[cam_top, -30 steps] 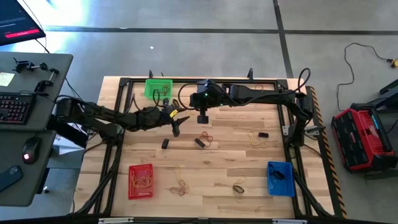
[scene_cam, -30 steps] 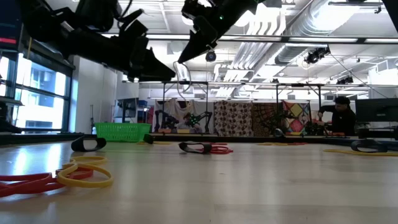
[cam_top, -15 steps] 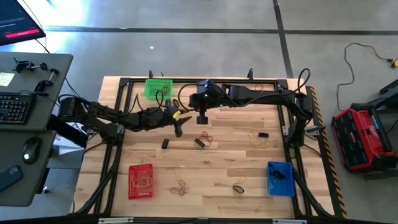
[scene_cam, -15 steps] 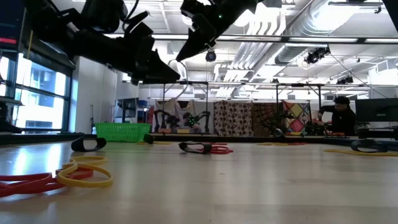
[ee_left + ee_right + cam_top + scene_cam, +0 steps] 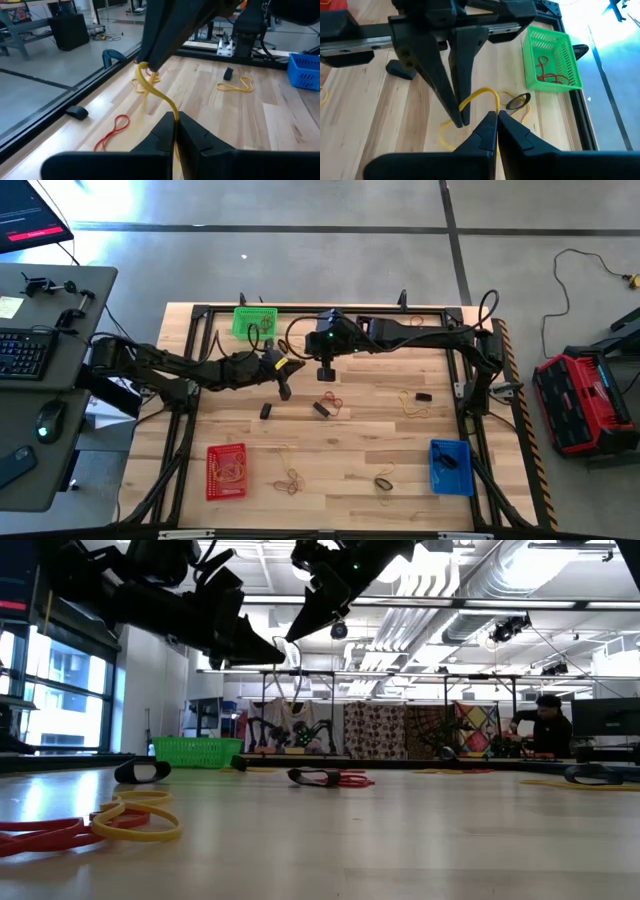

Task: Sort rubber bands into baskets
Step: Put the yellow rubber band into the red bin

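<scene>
Handover is what the pose suggests: a yellow rubber band point(image 5: 156, 95) hangs slack in the air between the two grippers near the upper middle of the high view, above the table point(image 5: 360, 440). The left gripper point(image 5: 175, 120) has its fingers pressed together on one end of the loop, and the right gripper point(image 5: 497, 118) pinches the other end with its fingers likewise closed, so both hold the same band; in the high view the left gripper point(image 5: 284, 390) sits just left of the right gripper point(image 5: 326, 372). Holding it from both ends keeps the limp loop clear of the boards, probably so one arm can let go and the other carry it on. The green basket point(image 5: 254, 321) stands at the upper left of the table, close behind the pair, and the right wrist view shows a red band already in it point(image 5: 551, 66). The red basket point(image 5: 226, 472) sits at the lower left and the blue basket point(image 5: 451, 466) at the lower right, each with something inside. Loose bands still lie on the wood: a red one point(image 5: 331, 397) just below the grippers, a yellowish one point(image 5: 411, 406) toward the right, and more near the lower middle point(image 5: 291, 478), so much sorting remains.
</scene>
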Motion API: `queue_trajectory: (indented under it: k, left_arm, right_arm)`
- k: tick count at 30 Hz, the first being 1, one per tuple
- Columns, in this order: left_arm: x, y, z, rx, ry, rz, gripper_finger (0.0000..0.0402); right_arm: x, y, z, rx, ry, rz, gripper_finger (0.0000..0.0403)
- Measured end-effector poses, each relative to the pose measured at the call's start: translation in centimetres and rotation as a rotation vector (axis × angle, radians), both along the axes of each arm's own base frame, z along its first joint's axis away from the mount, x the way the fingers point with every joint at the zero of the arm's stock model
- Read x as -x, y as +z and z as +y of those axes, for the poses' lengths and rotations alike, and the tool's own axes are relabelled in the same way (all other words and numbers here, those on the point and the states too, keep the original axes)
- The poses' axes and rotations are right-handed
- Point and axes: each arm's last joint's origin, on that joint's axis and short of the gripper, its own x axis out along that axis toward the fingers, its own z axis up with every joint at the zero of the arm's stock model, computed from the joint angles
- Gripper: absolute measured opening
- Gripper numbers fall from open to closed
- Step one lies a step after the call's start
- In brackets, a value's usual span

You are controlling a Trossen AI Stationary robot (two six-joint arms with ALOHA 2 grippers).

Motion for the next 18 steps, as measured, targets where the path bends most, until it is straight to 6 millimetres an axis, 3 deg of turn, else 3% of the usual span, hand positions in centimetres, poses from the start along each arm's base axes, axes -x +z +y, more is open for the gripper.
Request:
queue_trajectory:
  k: [5,14,18]
  left_arm:
    - [0.7,0.5,-0.1,-0.010,-0.004,0.030,0.0001]
    - [2.4,2.0,-0.2,-0.009,-0.004,0.064,0.0001]
    - [3.1,2.6,-0.5,-0.014,-0.015,0.072,0.0000]
  right_arm:
    - [-0.1,0.0,0.6,0.038,-0.025,0.013,0.0015]
    - [0.8,1.3,1.8,0.115,-0.077,0.013,0.0104]
    - [1.0,1.4,1.7,0.108,-0.067,0.025,0.0103]
